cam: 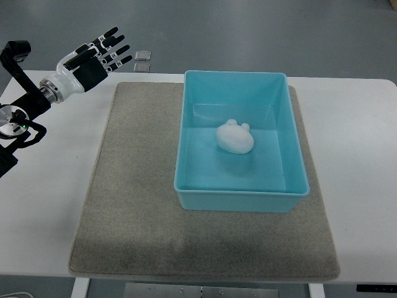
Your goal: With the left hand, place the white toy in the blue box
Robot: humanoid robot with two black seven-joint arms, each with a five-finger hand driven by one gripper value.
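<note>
Resting on the floor of the blue box [240,139], slightly toward the 12 o'clock side of centre, the white toy [235,137] lies clear of all four walls. The toy is a rounded, lumpy form with two small bumps along its upper edge. The blue box is an open-topped rectangular bin seated on the right half of a grey mat [133,186]; its far wall runs almost flush with the mat's 12 o'clock edge. The mat lies on a white tabotop, or rather the white tabletop [360,161], which remains exposed at 3 o'clock and 9 o'clock of the mat. The left hand [96,59] is positioned at roughly 10 o'clock from the box, well apart from it, over the far-left corner of the tabletop. Its fingers [115,43] are extended and spread, pointing toward 2 o'clock, and it holds nothing. The forearm and joint hardware of the left arm [22,115] enter from the 9 o'clock edge. Two small pale square objects [142,61] sit just past the 12 o'clock edge of the tabletop, near the fingertips; their identity cannot be determined.
</note>
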